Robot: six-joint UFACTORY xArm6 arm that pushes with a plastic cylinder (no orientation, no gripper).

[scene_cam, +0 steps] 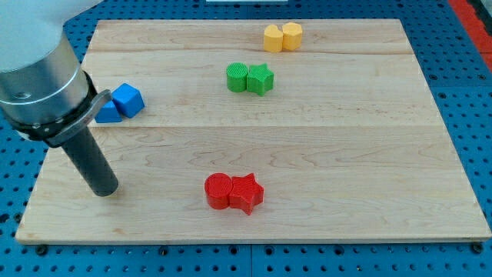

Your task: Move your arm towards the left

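My tip [104, 190] rests on the wooden board [323, 154] near the view's lower left. A red cylinder [218, 191] and a red star [247, 193] touch each other to the tip's right. A blue cube [128, 100] and a second blue block [108, 112], partly hidden behind the arm, sit above the tip at the left. A green cylinder [237, 77] and a green star [260, 78] sit together at upper centre. Two yellow blocks [274, 38] [292, 35] touch near the top edge.
The arm's grey body [38, 73] covers part of the board's left edge. A blue perforated table [469, 92] surrounds the board. The board's left edge lies close to the tip.
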